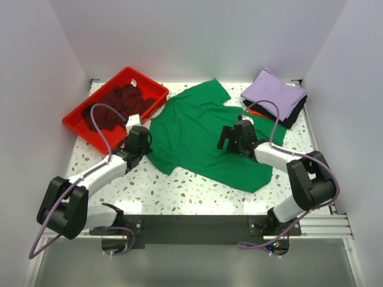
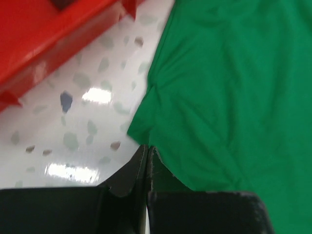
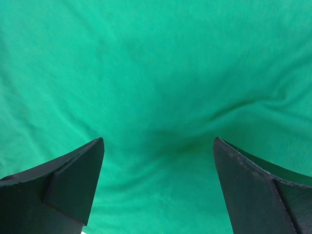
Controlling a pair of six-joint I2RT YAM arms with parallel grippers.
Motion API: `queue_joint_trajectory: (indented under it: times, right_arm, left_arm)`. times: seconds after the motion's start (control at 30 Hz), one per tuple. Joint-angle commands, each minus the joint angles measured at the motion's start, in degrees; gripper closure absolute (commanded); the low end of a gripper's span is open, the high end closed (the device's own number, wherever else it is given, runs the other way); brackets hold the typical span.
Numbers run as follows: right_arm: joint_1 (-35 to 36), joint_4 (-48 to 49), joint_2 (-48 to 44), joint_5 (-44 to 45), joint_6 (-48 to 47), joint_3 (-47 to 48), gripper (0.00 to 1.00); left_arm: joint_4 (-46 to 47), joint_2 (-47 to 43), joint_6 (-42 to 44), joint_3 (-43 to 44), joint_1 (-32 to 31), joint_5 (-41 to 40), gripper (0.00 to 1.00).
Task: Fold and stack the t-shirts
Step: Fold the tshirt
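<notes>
- Green t-shirt [image 1: 203,134] lies spread flat in the middle of the speckled table [image 1: 197,194], its collar end pointing toward 10 o'clock and its hem toward 4 o'clock in the top view.
- You have the left gripper [image 2: 147,148] at the shirt's 9 o'clock edge, its jaws pressed together right at the cloth's border. From the wrist view you cannot tell whether any cloth is caught between them.
- Your right gripper [image 3: 158,141] is over the shirt's 3 o'clock side, its jaws spread wide with only lightly wrinkled green cloth between the fingers [image 3: 73,185]. It grips nothing.
- At 10 o'clock from the shirt you see the red tray [image 1: 143,81], its near corner just beside the shirt's sleeve, with a crumpled maroon t-shirt [image 1: 119,104] lying in it.
- At 2 o'clock sits a folded stack: the lavender t-shirt [image 1: 272,89] on top, the black t-shirt [image 1: 296,113] under it, and a sliver of the orange t-shirt [image 1: 257,112] showing at the stack's 8 o'clock edge, close to the green sleeve.
</notes>
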Motion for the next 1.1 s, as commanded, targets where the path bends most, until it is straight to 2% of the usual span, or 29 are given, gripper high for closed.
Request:
queue_joint_trajectory:
  times: [0.0,0.13,0.23,0.3,0.47,0.63,0.8,1.07]
  right_arm:
    - [0.95,-3.82,-3.03,2.84,-2.22,0.20,0.05]
    - [2.18,-10.68,-6.45,6.19,-2.14,-0.32,0.05]
    - [2.62,-12.53,-9.44,7.07,-0.73,-2.16,0.06]
    - [2.88,-13.76,-11.99,7.86,0.06,-3.05,0.06]
    - [2.88,-16.06,-13.76,9.01,2.26,-6.74,0.06]
    - [2.88,-16.49,-13.58,8.83,3.93,-9.11,0.05]
    - [2.89,-16.32,-11.83,9.18,2.70,-5.88,0.05]
    - [2.80,-15.18,0.99,6.55,-0.38,4.24,0.05]
  left_arm:
    - [7.71,2.58,3.89,6.58,2.50,1.60,1.00]
    - [12.78,6.37,7.05,10.98,4.87,3.97,1.00]
    - [17.28,7.60,12.41,10.90,7.41,10.64,1.00]
    - [17.21,9.00,15.23,11.94,8.47,15.37,1.00]
    - [15.45,12.35,13.92,13.19,9.80,20.32,1.00]
    - [17.47,11.47,12.95,11.34,9.80,18.75,1.00]
    - [16.95,11.56,13.04,11.34,9.80,17.07,1.00]
    - [16.77,9.71,12.77,10.02,9.89,15.14,1.00]
